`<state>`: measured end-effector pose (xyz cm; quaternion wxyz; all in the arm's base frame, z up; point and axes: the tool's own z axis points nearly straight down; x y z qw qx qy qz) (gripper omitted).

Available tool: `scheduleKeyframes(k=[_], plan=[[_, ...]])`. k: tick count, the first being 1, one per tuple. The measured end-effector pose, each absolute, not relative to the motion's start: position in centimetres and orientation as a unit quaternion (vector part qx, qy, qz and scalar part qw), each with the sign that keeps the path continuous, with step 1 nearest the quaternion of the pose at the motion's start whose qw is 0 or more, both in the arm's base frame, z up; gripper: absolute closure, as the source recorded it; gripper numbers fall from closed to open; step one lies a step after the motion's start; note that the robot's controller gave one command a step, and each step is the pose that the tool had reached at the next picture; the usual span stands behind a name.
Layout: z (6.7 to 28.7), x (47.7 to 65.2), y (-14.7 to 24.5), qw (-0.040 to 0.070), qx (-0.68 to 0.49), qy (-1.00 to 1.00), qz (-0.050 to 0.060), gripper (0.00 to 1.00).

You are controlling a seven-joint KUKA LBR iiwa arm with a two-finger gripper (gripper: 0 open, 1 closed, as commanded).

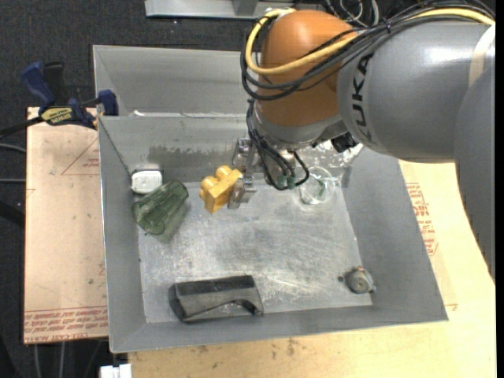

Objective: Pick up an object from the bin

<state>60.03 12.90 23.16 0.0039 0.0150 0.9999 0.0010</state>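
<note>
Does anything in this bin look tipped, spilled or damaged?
Nothing stands out as damaged or spilled. The green translucent container lies slanted at the left, and the gripper sits right beside the yellow block, which is ordinary for loose contents.

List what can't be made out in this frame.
Camera view:
- Clear thing: partly under the arm, so its shape is unclear.
- Yellow block: its right end is behind the claw, so contact is unclear.
- Round thing, front right: too small to identify.
- Bin: the arm covers its far right corner.
</note>
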Motion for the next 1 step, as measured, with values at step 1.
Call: scheduleKeyframes(k=[1], plan=[[22.98,59.98,12.9,0.002,0.015,1.0,0.001,1.0]])
